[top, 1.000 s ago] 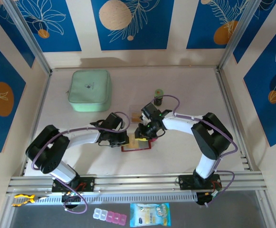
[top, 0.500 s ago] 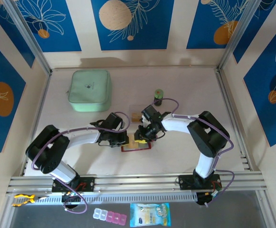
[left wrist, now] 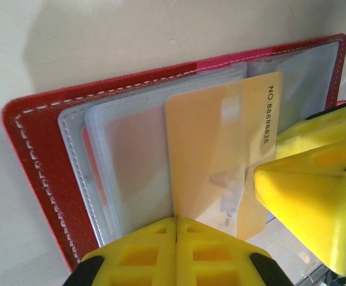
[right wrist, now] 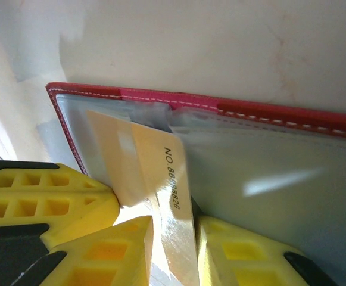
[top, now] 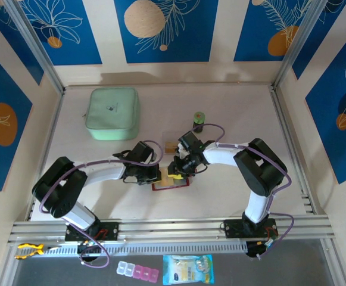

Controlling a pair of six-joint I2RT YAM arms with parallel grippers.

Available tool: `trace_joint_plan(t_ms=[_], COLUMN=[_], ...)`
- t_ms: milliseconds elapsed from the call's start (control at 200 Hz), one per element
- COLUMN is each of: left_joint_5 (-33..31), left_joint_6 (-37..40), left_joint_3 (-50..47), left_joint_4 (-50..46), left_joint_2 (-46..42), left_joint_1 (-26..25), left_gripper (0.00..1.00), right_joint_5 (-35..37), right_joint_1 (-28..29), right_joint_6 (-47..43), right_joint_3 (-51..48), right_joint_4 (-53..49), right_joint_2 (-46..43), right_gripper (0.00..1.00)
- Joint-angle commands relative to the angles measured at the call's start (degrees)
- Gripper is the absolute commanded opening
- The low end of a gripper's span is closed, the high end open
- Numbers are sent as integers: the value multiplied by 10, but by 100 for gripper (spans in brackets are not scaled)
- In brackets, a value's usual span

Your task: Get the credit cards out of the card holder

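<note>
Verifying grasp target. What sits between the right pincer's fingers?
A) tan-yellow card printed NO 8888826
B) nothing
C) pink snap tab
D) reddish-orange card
A: the right wrist view shows the tan-yellow card with that number running between the fingers of the right pincer, partway out of the card holder.

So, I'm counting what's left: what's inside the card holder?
A tan-yellow card sticks partly out of the card holder's clear sleeves, and an orange card edge shows in a deeper sleeve. Anything beneath the stacked sleeves is covered.
</note>
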Motion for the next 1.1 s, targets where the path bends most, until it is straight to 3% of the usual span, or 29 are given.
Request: trace_joint_plan(t_ms=[0,580,1095], left_joint_5=[-12,-10,-15], left_joint_6=[12,14,16], left_joint_3=[2,13,10], left_joint_4=[-39,-43,-44], left_joint_2=[13,21,18], left_joint_1=[-4,-4,-2], left_gripper=[5,5,5], right_joint_5=[-19,-50,-48], right_joint_1=[-5,-20,-23], right_joint_6=[-2,-7,-13], right_joint_3=[11,3,-19], right_joint_4=[9,58,47], right_joint_2=[5,17,-19], right_gripper=[27,26,9])
